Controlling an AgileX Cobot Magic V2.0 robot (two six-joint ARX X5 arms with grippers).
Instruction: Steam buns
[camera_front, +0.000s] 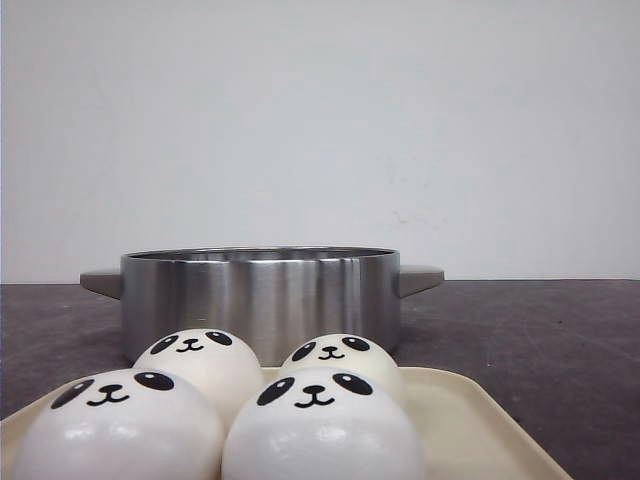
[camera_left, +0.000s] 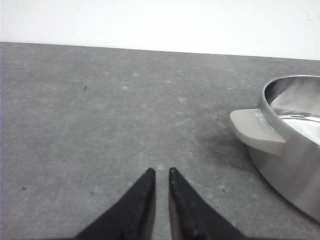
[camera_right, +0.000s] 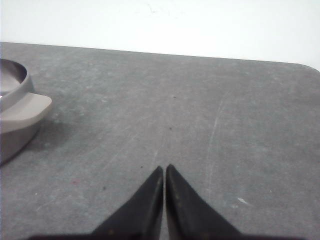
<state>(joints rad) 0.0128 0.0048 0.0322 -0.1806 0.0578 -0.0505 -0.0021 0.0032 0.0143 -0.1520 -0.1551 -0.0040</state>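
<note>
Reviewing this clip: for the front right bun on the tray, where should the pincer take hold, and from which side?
Probably from above, closing across the widest part of the front right bun. It is a smooth, glossy dome, so a higher grip could slip. The front left bun sits close beside it, so fingers placed front and back look safer than side to side.

A bare test bench: grey tabletop (camera_front: 560, 340), blank white wall (camera_front: 320, 120).

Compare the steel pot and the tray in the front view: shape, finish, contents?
Shape: the pot is a round, straight-walled vessel with two side handles; the tray is flat, shallow, with a low rim and rounded corner.
Finish: the pot is brushed reflective steel; the tray is matte cream.
Contents: the tray carries four panda-faced buns; the pot's inside is not visible from the front.
Both sit on the dark grey table, pot behind tray.
</note>
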